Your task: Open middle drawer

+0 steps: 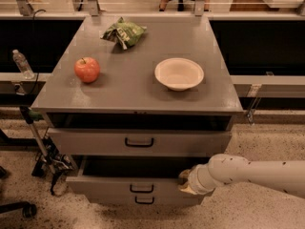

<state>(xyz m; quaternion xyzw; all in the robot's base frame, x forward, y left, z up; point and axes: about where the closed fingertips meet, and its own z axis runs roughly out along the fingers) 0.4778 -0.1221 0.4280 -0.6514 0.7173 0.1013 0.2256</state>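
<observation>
middle drawer (105, 186): pulled out, interior showing, lower centre of frame
gripper (185, 182): at the drawer's right front end; grip state cannot be told

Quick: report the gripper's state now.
Gripper: at the right end of the pulled-out middle drawer; open or closed cannot be told.
</observation>
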